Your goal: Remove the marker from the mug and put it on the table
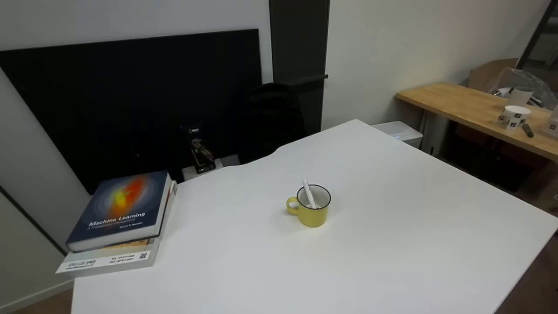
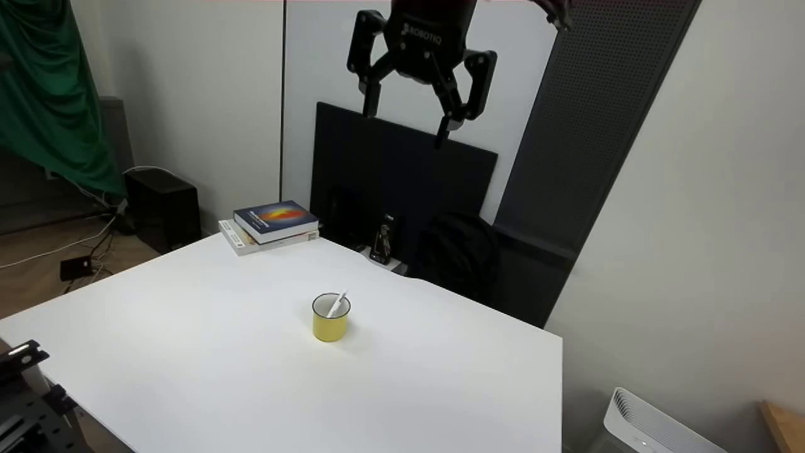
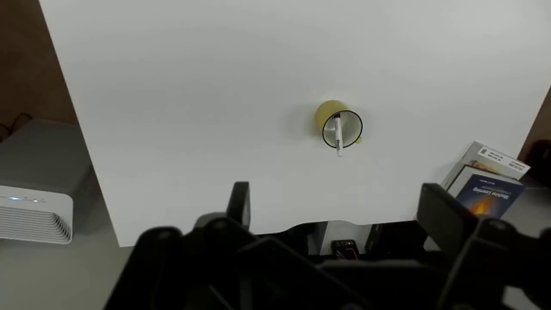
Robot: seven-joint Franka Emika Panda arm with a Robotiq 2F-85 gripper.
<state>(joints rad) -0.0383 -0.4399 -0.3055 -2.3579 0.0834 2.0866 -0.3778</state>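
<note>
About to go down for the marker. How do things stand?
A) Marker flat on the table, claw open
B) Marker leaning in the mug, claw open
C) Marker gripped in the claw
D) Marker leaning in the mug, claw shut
B: the marker slants up out of the mug in both exterior views, and the claw has its jaws spread wide.

In an exterior view the round yellow mug (image 2: 329, 328) hides its handle and the top edge cuts off the black two-fingered gripper (image 2: 405, 128) — the thin white marker (image 3: 338, 135) has words too tiny to read.
</note>
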